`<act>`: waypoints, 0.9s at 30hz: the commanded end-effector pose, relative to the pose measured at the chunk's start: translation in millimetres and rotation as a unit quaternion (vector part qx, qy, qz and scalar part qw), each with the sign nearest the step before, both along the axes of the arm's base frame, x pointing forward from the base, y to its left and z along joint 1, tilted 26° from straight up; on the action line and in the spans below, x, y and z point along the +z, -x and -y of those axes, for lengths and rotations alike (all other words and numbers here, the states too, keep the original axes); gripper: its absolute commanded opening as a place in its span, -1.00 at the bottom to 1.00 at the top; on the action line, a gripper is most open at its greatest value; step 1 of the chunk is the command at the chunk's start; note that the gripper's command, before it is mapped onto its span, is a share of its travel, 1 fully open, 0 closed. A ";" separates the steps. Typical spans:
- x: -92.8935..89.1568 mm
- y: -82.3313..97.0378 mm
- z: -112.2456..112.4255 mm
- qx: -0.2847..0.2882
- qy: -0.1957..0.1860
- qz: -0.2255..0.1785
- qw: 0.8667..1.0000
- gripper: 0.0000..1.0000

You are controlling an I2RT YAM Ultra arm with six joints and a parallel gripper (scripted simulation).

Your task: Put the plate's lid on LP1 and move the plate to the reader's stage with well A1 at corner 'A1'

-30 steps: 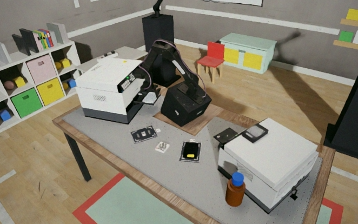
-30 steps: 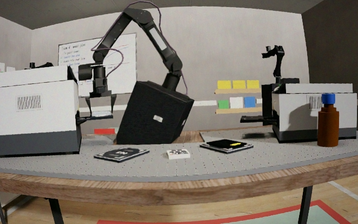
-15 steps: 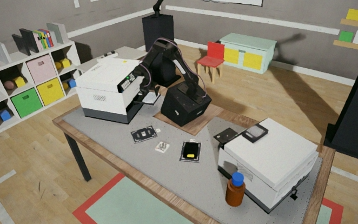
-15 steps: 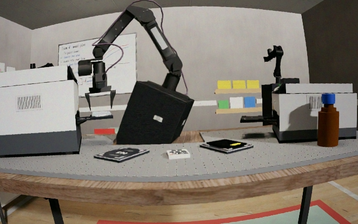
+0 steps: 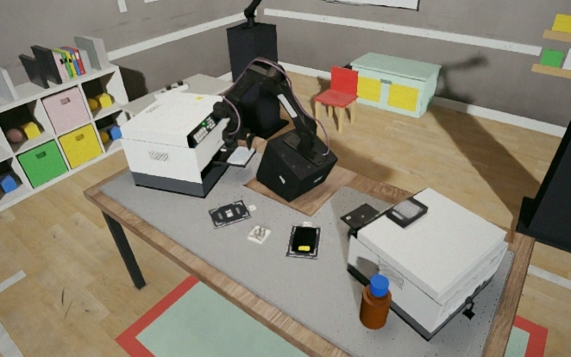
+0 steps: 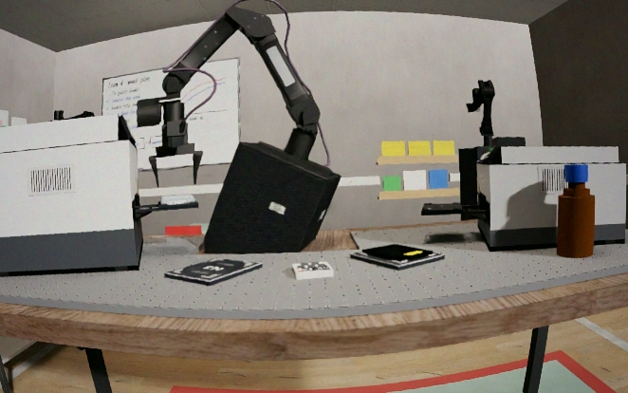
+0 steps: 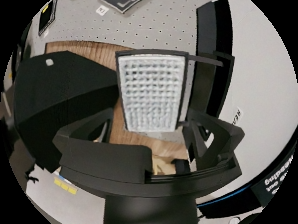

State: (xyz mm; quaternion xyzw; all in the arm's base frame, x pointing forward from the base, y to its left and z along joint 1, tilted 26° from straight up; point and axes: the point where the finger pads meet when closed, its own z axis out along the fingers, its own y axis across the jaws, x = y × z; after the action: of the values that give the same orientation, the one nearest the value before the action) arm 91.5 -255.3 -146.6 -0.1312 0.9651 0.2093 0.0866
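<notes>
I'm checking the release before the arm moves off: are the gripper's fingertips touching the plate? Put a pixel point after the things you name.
No, the open gripper (image 6: 175, 183) (image 7: 150, 111) has its fingertips above the plate (image 6: 177, 199) (image 7: 151, 92), with a visible gap.

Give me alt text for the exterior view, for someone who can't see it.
A black robot arm holds its open gripper above a pale plate on the stage of the white machine at left. A second white machine and a blue-capped brown bottle stand at right.
</notes>
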 end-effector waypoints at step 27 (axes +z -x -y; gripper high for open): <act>47.3 6.2 33.8 -0.004 0.025 0.005 1.000 1.00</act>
State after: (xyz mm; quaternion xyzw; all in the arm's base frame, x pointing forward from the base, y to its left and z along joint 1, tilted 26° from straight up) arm 88.0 -270.7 -116.8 -0.1312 0.9656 0.2070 0.0869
